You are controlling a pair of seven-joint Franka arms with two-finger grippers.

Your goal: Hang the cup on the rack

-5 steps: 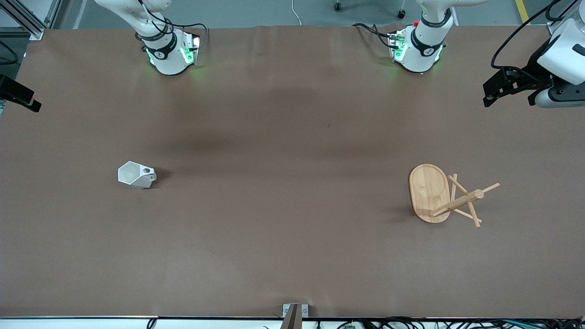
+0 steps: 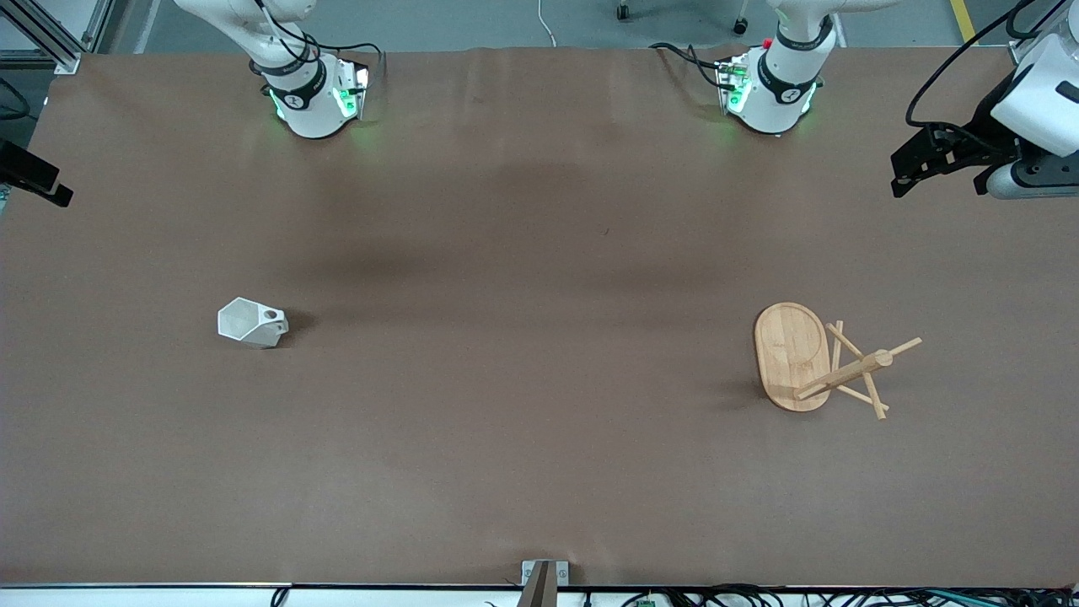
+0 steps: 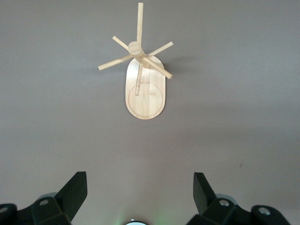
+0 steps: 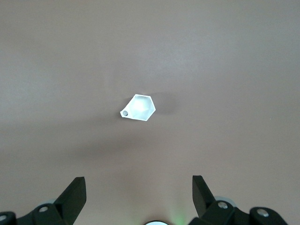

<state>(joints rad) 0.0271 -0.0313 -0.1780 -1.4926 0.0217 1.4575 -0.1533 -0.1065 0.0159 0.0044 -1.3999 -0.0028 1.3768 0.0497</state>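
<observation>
Right arm (image 2: 34, 179) high, cup (image 4: 138, 108) outside jaws

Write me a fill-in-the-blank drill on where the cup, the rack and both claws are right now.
1. The cup stands toward the ____ arm's end of the table.
2. The rack has ____ cups hanging on its pegs.
3. The left claw hangs with its fingers ____, empty.
4. The right claw looks down on the ____.

Missing words: right; no; open; cup
</observation>
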